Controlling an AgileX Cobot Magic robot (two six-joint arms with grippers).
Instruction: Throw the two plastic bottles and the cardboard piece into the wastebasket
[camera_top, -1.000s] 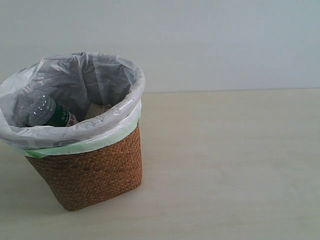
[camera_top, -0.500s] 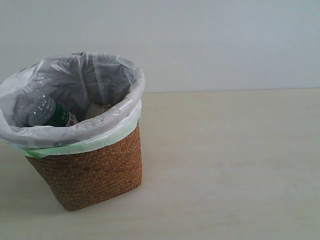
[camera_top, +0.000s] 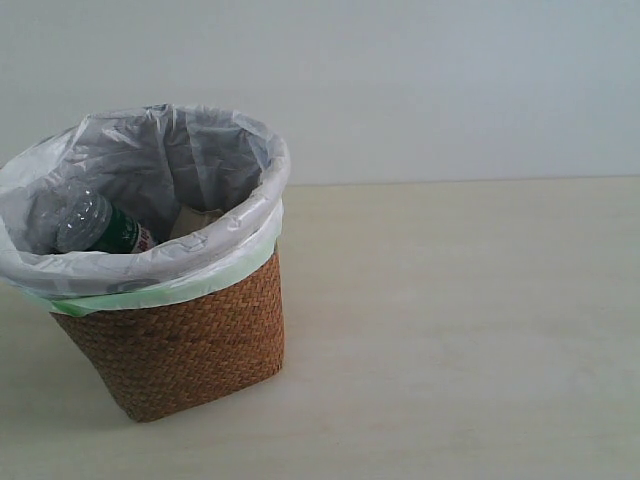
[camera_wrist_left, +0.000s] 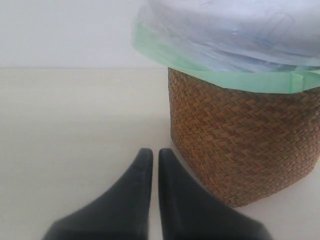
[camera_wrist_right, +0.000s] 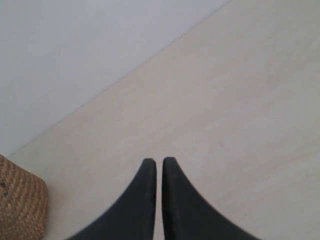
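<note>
1. Got a brown wicker wastebasket (camera_top: 190, 350) standing on the pale counter (camera_top: 460, 360), over on the left side of the exterior view, with a plain light wall (camera_top: 450, 80) behind it. Narrower at the bottom than at the top, and looking a bit tilted from this angle.
2. Lined with a thin whitish plastic bag (camera_top: 160, 265), pale green along the edge, folded out and down over the rim all the way round.
3. Can spot a clear bottle (camera_top: 98, 226) with a green label down inside the wastebasket, on the near-left side, lying tilted against the bag with its clear end just under the rim.
4. Just beside that, deeper in, a beige bit of cardboard (camera_top: 195, 218) peeking out. Mostly hidden, so can't tell how it lies.
5. Rest of the inside blocked by the near rim and the bag folds, so no telling what else sits down there.
6. Left gripper (camera_wrist_left: 151, 152): dark jaws pressed together with only a thin slit between them, pinching nothing. Held well above the counter, back from the wicker side of the wastebasket, not touching it.
7. Right gripper (camera_wrist_right: 156, 161): same deal, jaws pressed together and empty, over the counter. Only a corner of the wicker showing at the edge of the right wrist view, well apart from the tips.
</note>
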